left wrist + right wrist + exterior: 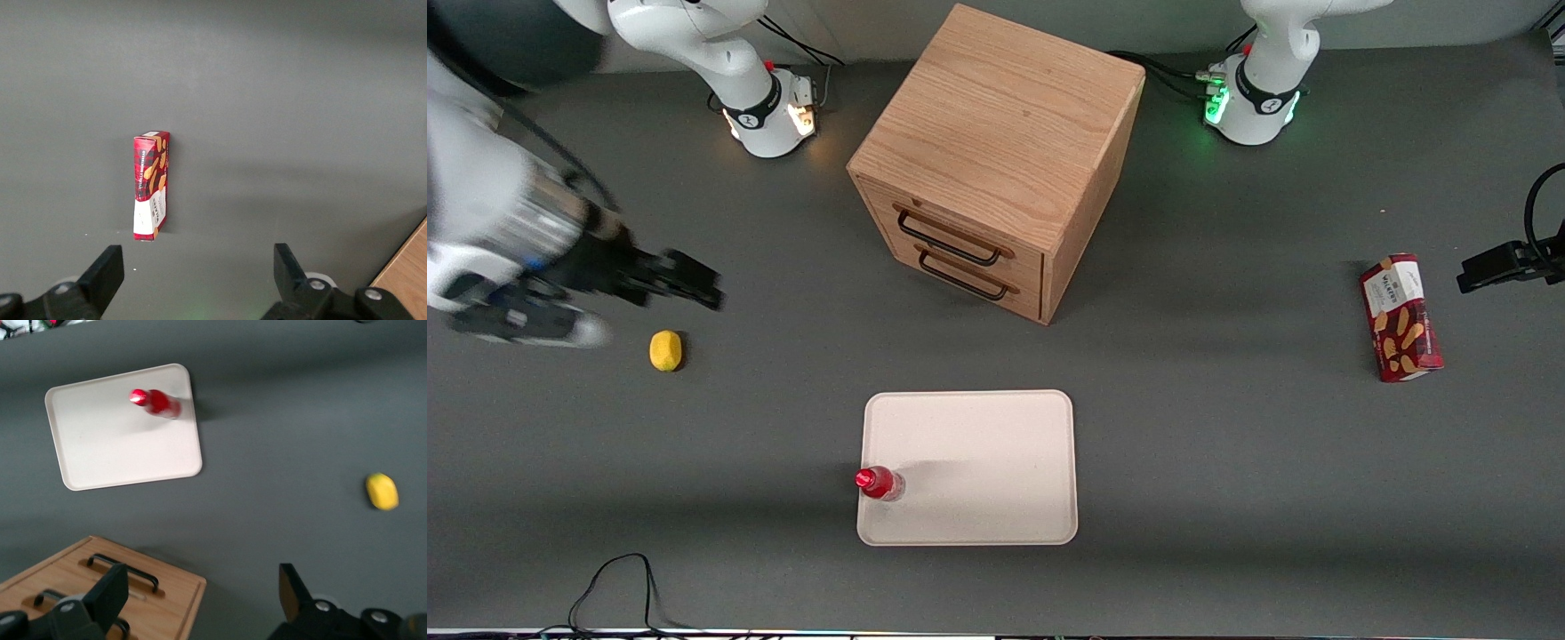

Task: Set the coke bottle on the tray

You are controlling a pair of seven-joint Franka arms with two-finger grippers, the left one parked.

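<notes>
Standing upright on the tray (996, 427), the coke bottle (879, 483) sits well apart from the empty, spread-fingered gripper (694, 283).

The red snack box (1400, 317) lying toward the parked arm's end of the table carries a white label panel printed with the brand "Walkers". Smaller lines on that box are too small to read, as is the print on the coke bottle (880, 483).
</notes>
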